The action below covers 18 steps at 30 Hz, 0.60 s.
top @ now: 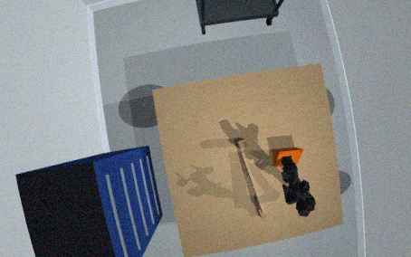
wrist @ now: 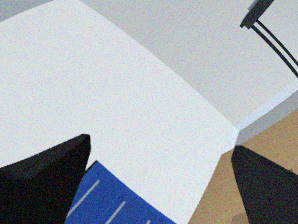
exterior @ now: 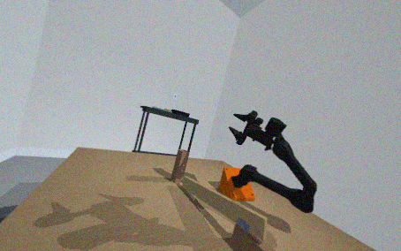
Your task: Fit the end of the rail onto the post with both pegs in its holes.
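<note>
The wooden post (top: pixel 240 143) (exterior: pixel 180 165) stands upright on the table. The long thin rail (top: pixel 249 176) (exterior: pixel 193 201) runs from near the foot of the post toward the low footboard block (exterior: pixel 247 236), which has a bluish patch on top. The rail's near end looks low, close to the post; whether they touch cannot be told. The pegs, the holes and the fit in the bracket are too small or dark to make out. My gripper (exterior: pixel 232 122) (wrist: pixel 164 149) is open and empty, raised high above the table and away from the rail; the wrist view shows neither rail nor post.
An orange block (top: pixel 295 156) (exterior: pixel 230 181) stands beside the arm's base, to the right of the rail. A blue and black cabinet (top: pixel 129 199) (wrist: pixel 120 200) is beyond the table's left edge. A dark side table (top: pixel 240 13) (exterior: pixel 165 112) stands behind. Arm shadows cross the tabletop (top: pixel 204 109).
</note>
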Each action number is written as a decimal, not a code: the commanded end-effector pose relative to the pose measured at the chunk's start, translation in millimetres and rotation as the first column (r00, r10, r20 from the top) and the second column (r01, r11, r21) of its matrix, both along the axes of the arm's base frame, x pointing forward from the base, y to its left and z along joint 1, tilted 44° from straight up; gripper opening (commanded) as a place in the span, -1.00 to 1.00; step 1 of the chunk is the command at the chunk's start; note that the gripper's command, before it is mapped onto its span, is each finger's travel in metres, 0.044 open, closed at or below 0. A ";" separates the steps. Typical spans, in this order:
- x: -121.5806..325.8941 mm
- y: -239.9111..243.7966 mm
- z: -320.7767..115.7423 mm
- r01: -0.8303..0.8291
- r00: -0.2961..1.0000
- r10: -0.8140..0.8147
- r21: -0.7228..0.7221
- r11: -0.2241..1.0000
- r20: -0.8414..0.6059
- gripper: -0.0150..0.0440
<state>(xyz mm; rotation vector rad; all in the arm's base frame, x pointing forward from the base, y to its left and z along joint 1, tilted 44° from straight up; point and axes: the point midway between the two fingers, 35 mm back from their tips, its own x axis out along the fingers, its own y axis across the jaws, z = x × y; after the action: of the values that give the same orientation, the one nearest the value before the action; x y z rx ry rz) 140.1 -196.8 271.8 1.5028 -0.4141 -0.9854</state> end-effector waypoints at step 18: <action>92.6 38.3 -103.6 -0.962 -0.071 0.531 0.198 0.187 -0.844 1.00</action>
<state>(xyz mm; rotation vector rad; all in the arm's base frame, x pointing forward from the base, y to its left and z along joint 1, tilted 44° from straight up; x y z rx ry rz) 197.6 -184.1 208.7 0.8622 0.4719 -0.7819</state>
